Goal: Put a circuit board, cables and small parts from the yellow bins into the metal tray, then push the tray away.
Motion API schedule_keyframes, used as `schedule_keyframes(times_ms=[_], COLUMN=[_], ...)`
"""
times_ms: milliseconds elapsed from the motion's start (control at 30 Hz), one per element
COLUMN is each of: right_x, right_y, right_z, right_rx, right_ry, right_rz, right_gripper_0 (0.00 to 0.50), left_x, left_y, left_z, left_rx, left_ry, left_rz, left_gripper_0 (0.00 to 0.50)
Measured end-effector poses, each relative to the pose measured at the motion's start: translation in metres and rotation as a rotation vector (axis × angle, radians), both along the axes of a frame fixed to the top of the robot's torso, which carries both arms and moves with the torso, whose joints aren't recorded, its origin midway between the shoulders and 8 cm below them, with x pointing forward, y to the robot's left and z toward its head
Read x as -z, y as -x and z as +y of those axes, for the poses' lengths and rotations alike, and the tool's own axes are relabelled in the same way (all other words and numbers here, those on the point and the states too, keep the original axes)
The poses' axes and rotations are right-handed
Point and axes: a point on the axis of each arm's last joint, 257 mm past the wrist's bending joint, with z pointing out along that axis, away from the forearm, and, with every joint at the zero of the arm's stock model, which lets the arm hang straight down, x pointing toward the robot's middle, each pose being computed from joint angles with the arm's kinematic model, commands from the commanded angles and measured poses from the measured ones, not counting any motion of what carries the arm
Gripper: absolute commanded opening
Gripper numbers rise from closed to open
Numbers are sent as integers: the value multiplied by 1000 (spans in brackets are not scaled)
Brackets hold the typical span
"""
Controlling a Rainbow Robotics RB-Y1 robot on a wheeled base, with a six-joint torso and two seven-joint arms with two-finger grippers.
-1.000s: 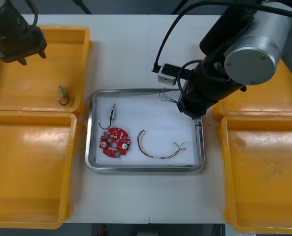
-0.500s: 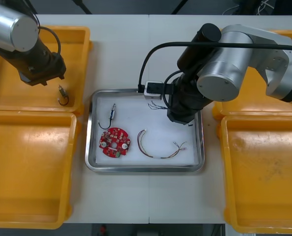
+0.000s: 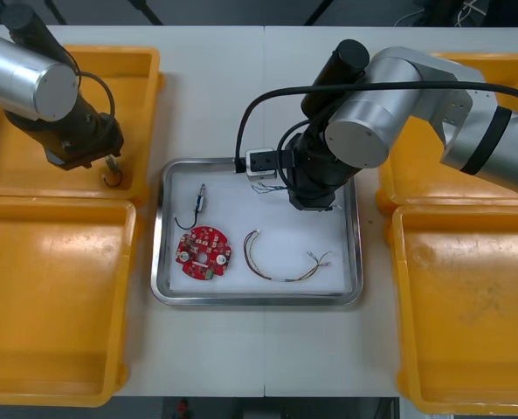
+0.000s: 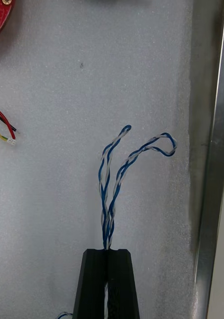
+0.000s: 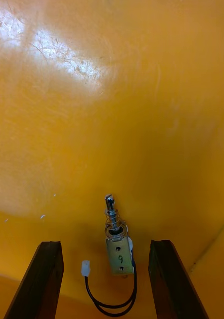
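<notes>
Right gripper (image 4: 108, 251) pinches the twisted blue-and-white cable (image 4: 112, 199) over the metal tray (image 4: 211, 199), seemingly for release there, while the left gripper (image 5: 106, 244), spread, straddles a small metal part (image 5: 117, 251), apparently to grasp it.

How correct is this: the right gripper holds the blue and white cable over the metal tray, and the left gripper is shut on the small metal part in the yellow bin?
No: the left gripper is open, its fingers either side of the small metal part, per the left wrist view. The right gripper holds the twisted blue and white cable.
</notes>
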Motion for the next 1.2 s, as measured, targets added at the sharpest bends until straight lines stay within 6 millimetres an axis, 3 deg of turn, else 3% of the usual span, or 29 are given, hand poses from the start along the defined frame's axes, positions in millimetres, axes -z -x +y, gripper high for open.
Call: schedule_keyframes(times_ms=[67, 133, 167, 233, 300, 333, 700, 1100, 1133, 1167, 1200], right_x=[1, 2, 3, 6, 9, 10, 13, -27, -29, -31, -33], right_y=[-2, -3, -3, -3, -2, 0, 13, 29, 29, 29, 29], right_z=[1, 3, 3, 1, 0, 0, -7, -8, -10, -13, -17], right_rx=[4, 3, 4, 7, 10, 11, 35, 341, 377, 420, 475], right_ry=[-7, -16, -17, -11, -10, -12, 13, -98, -109, -120, -133], right_rz=[0, -3, -3, 2, 11, 20, 87, 169, 174, 182, 191], right_gripper_0=[97, 218, 249, 396, 481, 500, 500, 500, 500, 500, 500], left_x=[3, 5, 6, 9, 11, 12, 21, 26, 25, 24, 24], left_y=[-1, -1, -1, 0, 1, 1, 5, -5, -7, -9, -11], left_z=[1, 1, 1, 0, 0, -1, -3, -6, -7, -8, -9], left_rx=[1, 6, 10, 15, 18, 20, 34, 24, 26, 28, 31], left_ry=[-7, -18, -22, -29, -35, -37, -56, -21, -17, -13, -12], left_rz=[-4, -8, -8, -4, 1, 3, 21, -7, -17, -26, -32], left_gripper_0=[500, 500, 500, 500, 500, 500, 500, 495, 440, 336, 275])
